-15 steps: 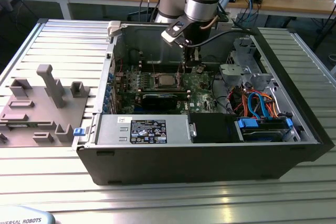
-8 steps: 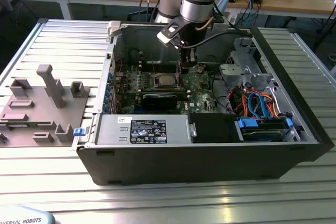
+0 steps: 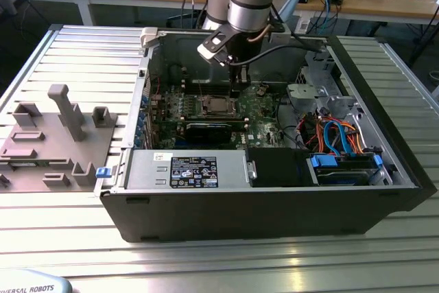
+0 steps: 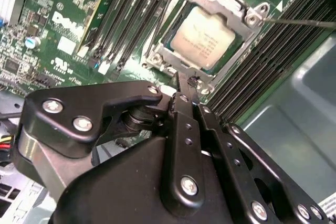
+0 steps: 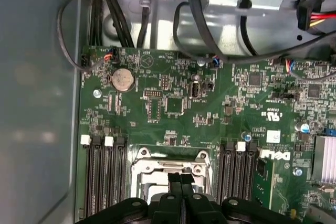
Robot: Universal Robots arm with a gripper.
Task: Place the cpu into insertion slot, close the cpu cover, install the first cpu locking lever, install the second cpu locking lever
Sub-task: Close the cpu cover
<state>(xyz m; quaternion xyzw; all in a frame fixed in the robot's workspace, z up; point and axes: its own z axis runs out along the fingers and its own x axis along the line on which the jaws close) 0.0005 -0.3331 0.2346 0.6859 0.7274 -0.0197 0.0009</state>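
1. The cpu [image 4: 205, 38] is already sitting in the insertion slot [image 3: 218, 106] on the green motherboard [image 5: 157, 108], inside the open computer case [image 3: 384, 149]. Its dull silver top shows through the cut-out of the cpu cover [image 4: 251, 18], which looks to be lying down flat over it
2. The gripper [image 4: 191, 85] is right at one edge of the socket with its fingers pressed tight together. I see no real gap between them in either wrist view. If something thin is pinched at the very tips, I can't tell
3. A thin wire locking lever [image 4: 304, 22] runs off from one corner of the cover, past the memory slots [image 4: 273, 61]. I can't tell if it's hooked down
4. Handling guess: the chip is light, stiff and slick on top, and the socket contacts under it are delicate, so I wouldn't poke or slide it
5. The cover is thin springy sheet metal, so press on the frame edge and not on the chip
6. The lever is a stiff, springy wire. I'd grab it out by the free end, where there's some leverage
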